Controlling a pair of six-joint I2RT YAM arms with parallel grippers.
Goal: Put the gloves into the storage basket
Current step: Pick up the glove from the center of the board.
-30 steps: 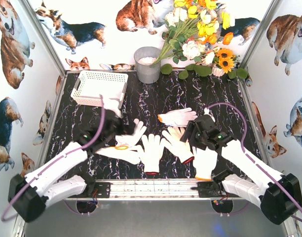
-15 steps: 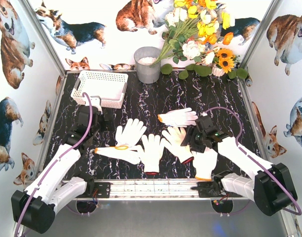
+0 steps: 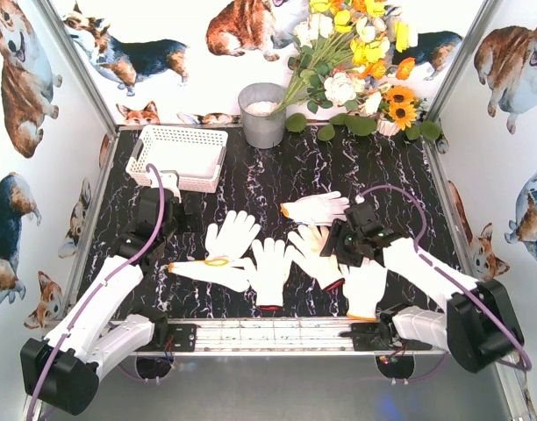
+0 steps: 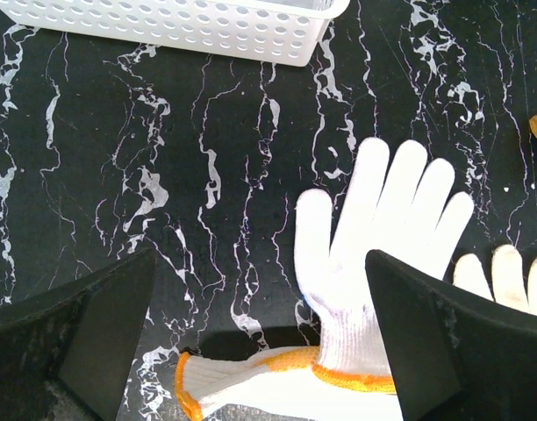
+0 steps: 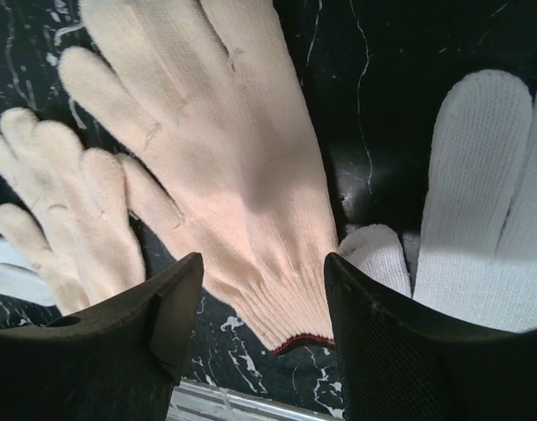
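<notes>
Several white knit gloves lie on the black marble table. One with a yellow cuff [image 3: 232,235] lies beside my left gripper [image 3: 168,200], crossing another [image 3: 207,272]; both show in the left wrist view [image 4: 383,237]. A cream glove with a red cuff [image 3: 314,254] lies under my right gripper [image 3: 340,246]. My right gripper [image 5: 261,263] is open, its jaws either side of that glove's wrist [image 5: 242,175]. My left gripper [image 4: 260,259] is wide open and empty. The white storage basket [image 3: 176,156] stands at the back left, no glove visible inside.
A grey metal bucket [image 3: 262,114] and a bunch of flowers [image 3: 356,61] stand at the back. Other gloves lie at the centre [image 3: 270,272], the right [image 3: 317,208] and the near right [image 3: 365,288]. The basket's front wall [image 4: 163,22] is just ahead of my left gripper.
My left arm has swung left and back from over the gloves toward the basket's front. My right gripper has lowered over the cream glove. The gloves have not moved.
</notes>
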